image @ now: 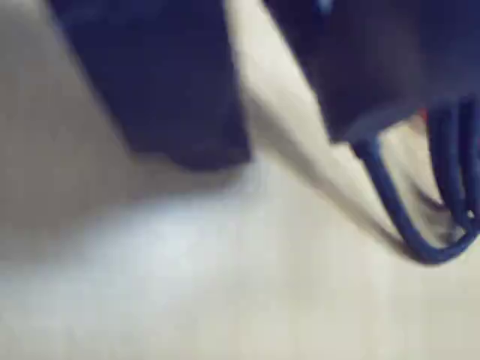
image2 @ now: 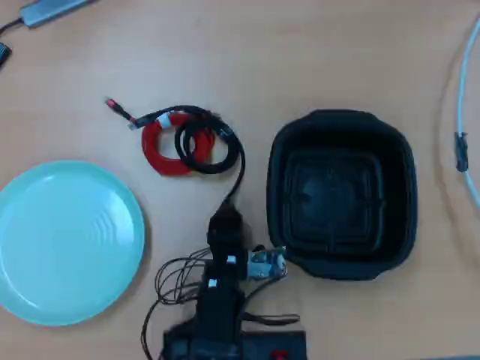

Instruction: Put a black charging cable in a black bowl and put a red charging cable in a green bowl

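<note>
In the overhead view the black charging cable [image2: 212, 169] lies coiled on the wooden table, overlapping the right side of the red charging cable [image2: 160, 156]. A strand of the black cable runs down to my gripper [image2: 225, 214], just below the coils. The green bowl [image2: 67, 240] is at the left and the black bowl [image2: 341, 195] at the right; both are empty. The blurred wrist view shows my gripper [image: 274, 150] with its jaws apart over bare table. Dark cable loops [image: 395, 210] and a speck of red [image: 420, 116] lie by the right jaw.
My arm's loose black wires [image2: 176, 279] lie by its base at the bottom edge. A grey device [image2: 52, 9] sits at the top left. A white cable [image2: 461, 112] runs along the right edge.
</note>
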